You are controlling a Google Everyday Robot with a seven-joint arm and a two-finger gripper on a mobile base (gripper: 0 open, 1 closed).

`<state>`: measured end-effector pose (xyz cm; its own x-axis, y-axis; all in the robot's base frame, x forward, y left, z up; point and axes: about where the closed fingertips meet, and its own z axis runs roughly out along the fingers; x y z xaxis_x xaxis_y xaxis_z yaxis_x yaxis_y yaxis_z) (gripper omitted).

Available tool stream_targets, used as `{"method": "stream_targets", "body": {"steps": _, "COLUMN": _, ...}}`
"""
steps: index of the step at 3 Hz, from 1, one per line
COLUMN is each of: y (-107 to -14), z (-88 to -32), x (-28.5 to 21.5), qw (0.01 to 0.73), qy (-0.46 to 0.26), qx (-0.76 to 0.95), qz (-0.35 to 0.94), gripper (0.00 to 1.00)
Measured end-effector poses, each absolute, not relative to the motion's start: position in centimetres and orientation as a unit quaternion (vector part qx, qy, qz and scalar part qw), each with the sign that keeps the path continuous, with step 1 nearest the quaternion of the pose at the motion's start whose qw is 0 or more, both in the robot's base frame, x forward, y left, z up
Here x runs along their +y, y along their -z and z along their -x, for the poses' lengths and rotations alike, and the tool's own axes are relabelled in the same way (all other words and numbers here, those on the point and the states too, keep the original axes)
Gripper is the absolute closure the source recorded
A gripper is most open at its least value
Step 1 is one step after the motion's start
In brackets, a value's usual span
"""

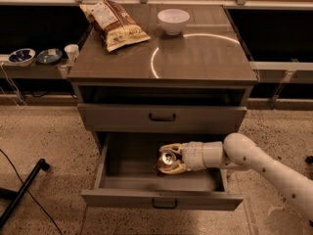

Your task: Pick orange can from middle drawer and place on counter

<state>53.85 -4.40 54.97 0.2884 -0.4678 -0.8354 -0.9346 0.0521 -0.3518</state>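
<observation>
The middle drawer (122, 198) is pulled open at the bottom of the cabinet. The orange can (167, 161) is inside it, near the centre, its silver top tilted toward the camera. My gripper (172, 158) reaches in from the right with one finger above the can and one below it, closed on it. The can looks slightly raised off the drawer floor. The counter (205, 58), with its white ring arc, lies above.
A chip bag (115, 23) and a white bowl (173, 20) sit at the back of the counter. The closed upper drawer (161, 117) is just above my arm. A low shelf at left holds small bowls (22, 56) and a cup (72, 52). A black pole (22, 192) lies on the floor at lower left.
</observation>
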Motion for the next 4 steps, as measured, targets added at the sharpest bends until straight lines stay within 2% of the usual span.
{"method": "stream_targets", "body": {"steps": 1, "y": -58.9, "z": -51.6, "x": -4.2, "qw": 0.446, "qy": -0.226, "qx": 0.562, "qz": 0.658, "gripper": 1.00}}
{"method": "stream_targets", "body": {"steps": 2, "y": -64.5, "z": -50.0, "x": -5.8, "qw": 0.445, "qy": -0.216, "qx": 0.571, "qz": 0.655, "gripper": 1.00}}
{"method": "stream_targets", "body": {"steps": 4, "y": -76.3, "z": -50.0, "x": -10.9, "qw": 0.423, "qy": -0.187, "qx": 0.598, "qz": 0.655, "gripper": 1.00}}
